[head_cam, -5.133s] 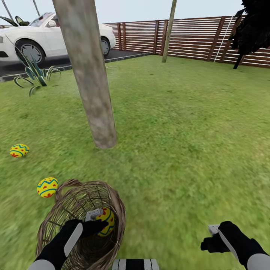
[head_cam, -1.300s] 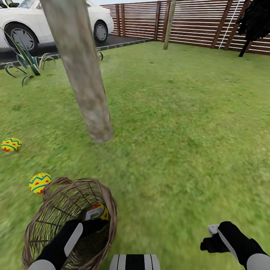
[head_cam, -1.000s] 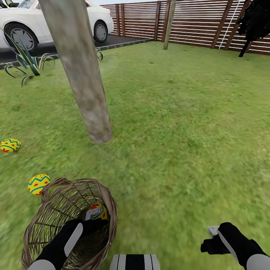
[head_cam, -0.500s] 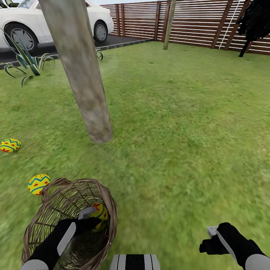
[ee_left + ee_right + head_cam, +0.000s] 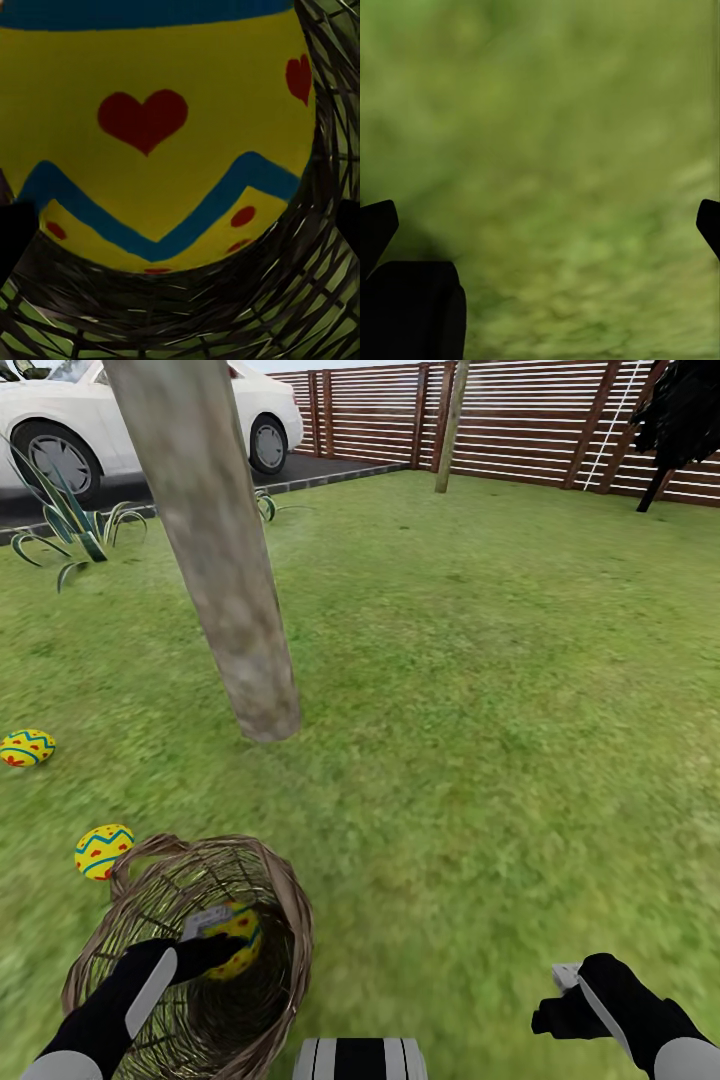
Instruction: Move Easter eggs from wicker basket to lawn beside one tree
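Left pincer [image 5: 205,945] open around third egg [image 5: 234,940] inside wicker basket [image 5: 285,920], lower left; fingertips half hidden by weave. Right pincer [image 5: 562,1000] lower right, spread wide over lawn [image 5: 480,760]. Two eggs [image 5: 103,850] [image 5: 26,747] on grass at left edge, near tree [image 5: 215,550], crown cut off

The head camera looked forward and down over the lawn [image 5: 480,690] from above, the left wrist camera sat pressed close to an egg [image 5: 161,127] inside the wicker basket [image 5: 285,920], and the right wrist camera faced blurred grass nearby
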`<state>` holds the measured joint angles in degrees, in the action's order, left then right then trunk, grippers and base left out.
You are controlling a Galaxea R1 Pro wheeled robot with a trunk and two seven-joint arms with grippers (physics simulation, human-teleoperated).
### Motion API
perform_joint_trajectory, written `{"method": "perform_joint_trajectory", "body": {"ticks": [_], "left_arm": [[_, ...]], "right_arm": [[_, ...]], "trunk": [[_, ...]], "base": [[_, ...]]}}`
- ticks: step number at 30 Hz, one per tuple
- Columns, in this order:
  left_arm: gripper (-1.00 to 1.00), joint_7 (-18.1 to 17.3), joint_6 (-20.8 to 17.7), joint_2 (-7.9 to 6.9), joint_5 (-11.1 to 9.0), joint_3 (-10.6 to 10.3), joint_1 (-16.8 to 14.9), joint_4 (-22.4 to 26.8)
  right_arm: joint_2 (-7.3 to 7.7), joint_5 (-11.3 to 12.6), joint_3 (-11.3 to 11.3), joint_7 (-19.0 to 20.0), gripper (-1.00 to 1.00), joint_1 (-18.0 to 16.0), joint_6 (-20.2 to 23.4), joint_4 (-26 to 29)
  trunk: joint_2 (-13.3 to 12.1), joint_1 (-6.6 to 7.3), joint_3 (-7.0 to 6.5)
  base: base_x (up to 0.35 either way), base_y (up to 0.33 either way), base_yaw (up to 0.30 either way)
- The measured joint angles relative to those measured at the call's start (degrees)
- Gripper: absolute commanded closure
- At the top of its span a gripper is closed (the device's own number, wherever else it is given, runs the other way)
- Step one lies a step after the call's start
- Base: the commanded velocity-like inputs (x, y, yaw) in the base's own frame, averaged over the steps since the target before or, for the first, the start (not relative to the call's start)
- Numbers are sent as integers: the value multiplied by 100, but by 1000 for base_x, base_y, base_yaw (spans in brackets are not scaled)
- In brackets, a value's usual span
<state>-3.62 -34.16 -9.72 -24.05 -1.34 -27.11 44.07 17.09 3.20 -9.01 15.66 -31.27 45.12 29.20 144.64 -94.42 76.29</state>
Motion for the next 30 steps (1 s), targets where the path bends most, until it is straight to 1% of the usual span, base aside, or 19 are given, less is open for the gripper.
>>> {"method": "perform_joint_trajectory", "body": {"ticks": [9, 15, 19, 22, 29, 30], "left_arm": [[-100, 4, 8, -8, 1, 6, 4, 7], [-100, -54, 17, 1, -12, 6, 1, 8], [-100, -60, 229, 2, -10, 6, 2, 12], [-100, -67, 253, 9, -10, 6, 4, 9], [-100, -50, 247, 18, -24, 6, 1, 15], [-100, -51, 247, 18, -27, 6, 2, 17]], "right_arm": [[-4, 0, 0, 0, -100, 0, -6, -1], [-4, -2, 0, 0, -100, 0, -9, -1], [-4, -2, 0, 0, -100, 0, -15, -7], [-4, -4, 0, -1, -100, 0, -16, -9], [-4, -3, 0, -1, -100, 0, -11, -10], [-1, -2, 0, -1, -100, 0, -11, -10]], "trunk": [[0, 0, 0], [0, 0, 0], [0, 0, 0], [0, 0, 0], [9, -18, 155], [9, -18, 155]], "base": [[0, 0, 0], [0, 0, 0], [0, 0, 0], [0, 0, 0], [0, 0, 0], [0, 0, 0]]}}
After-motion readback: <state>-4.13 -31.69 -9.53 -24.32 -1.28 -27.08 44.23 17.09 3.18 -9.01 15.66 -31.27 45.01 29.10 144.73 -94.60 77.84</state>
